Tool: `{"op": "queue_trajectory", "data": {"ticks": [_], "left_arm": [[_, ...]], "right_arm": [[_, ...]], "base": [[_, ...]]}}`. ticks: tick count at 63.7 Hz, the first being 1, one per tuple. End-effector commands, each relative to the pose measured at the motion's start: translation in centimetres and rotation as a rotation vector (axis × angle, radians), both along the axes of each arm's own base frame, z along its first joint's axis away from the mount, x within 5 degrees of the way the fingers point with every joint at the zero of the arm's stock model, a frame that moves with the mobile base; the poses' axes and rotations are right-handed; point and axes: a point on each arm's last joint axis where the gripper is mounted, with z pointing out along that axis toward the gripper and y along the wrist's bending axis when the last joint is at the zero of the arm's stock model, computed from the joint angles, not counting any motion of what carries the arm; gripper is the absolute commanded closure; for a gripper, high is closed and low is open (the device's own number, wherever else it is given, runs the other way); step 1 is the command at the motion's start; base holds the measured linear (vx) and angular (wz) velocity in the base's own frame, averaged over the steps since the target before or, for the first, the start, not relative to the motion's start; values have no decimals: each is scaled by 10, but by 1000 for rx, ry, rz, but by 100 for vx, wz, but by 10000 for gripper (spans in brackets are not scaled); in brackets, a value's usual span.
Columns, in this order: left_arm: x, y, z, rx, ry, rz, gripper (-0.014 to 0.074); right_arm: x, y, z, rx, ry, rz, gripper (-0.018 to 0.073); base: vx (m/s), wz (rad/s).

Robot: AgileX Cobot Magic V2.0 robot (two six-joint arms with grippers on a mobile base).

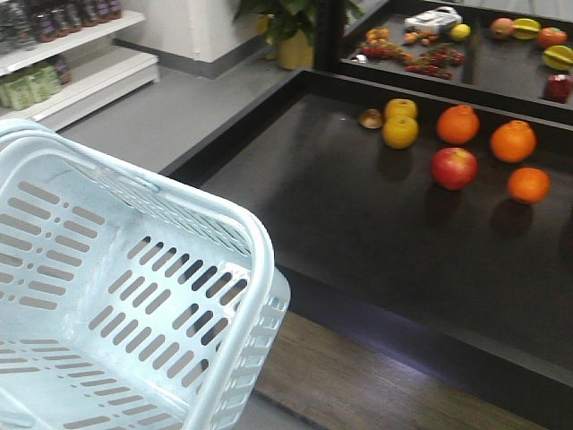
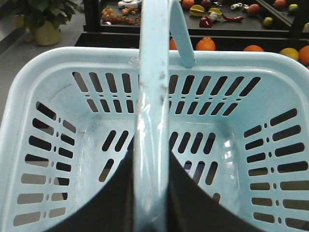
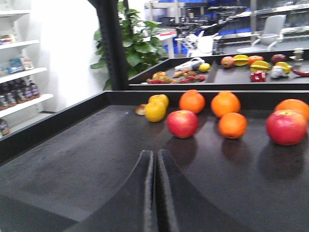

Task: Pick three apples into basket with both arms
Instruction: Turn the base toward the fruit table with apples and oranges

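The left gripper [image 2: 150, 195] is clenched on the handle [image 2: 153, 72] of the basket [image 2: 58, 63], which hangs beneath it. The right gripper [image 3: 155, 162], fingers pressed together and empty, sits low over the black table [image 3: 82, 159]. One apple [image 3: 182, 123] lies ahead, slightly right; a second apple [image 3: 286, 127] lies farther right, among oranges [image 3: 232, 125].

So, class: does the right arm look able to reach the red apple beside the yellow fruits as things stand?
Probably yes. In the right wrist view the apple sits ahead of the right tool with only bare tray between. The tool is shut, so it must open first.
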Motion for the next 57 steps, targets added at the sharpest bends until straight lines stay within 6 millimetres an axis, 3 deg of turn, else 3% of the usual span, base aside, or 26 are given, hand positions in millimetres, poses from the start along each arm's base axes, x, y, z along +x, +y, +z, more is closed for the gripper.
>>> {"op": "queue_trajectory", "data": {"ticks": [1,57], "left_arm": [[0,0,18,-82,-108,16,602],[0,0,18,-82,-108,16,602]], "right_arm": [[0,1,3,-20,-71,8,564],[0,1,3,-20,-71,8,564]], "base": [[9,-42],[9,-36]]}}
